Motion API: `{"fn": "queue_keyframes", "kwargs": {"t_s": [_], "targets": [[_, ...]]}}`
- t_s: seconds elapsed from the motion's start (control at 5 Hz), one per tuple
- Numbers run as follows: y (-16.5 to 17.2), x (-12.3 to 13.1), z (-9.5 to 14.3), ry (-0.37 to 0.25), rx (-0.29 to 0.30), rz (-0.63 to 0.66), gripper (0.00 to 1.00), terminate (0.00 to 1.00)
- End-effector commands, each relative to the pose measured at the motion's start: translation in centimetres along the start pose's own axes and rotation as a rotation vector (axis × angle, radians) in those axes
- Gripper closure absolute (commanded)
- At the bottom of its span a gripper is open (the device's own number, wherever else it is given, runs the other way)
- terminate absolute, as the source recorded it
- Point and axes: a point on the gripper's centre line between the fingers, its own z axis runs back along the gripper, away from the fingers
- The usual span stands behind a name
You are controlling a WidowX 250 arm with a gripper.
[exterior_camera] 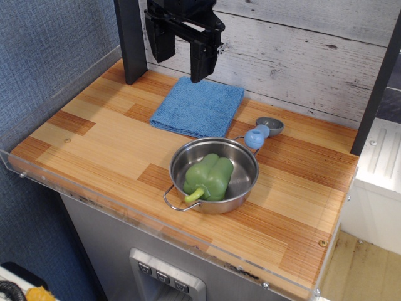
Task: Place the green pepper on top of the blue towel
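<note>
Green pepper (210, 177) lies inside steel pot (214, 175) near middle of wooden worktop (100, 144), stem toward near left. Blue towel (197, 106) flat beyond pot, bare, apart from it. Tool (180, 53) hangs above towel's far edge, fingers spread wide, empty. Blue-handled scoop (263, 132) just right of pot's far rim.

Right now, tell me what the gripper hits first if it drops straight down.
Probably the blue towel, near its back edge: the open gripper hangs pointing down over it. Depth is uncertain; it could meet bare table behind.
</note>
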Motion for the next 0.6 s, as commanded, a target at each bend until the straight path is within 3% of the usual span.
{"fn": "queue_keyframes", "kwargs": {"t_s": [0.0,0.2,0.4], "targets": [[0.0,0.0,0.0,0.000,0.000,0.000,0.00,0.00],[-1.4,-0.1,-0.6,-0.038,-0.012,-0.011,0.00,0.00],[-4.9,-0.6,-1.7,-0.011,-0.032,-0.075,0.00,0.00]]}}
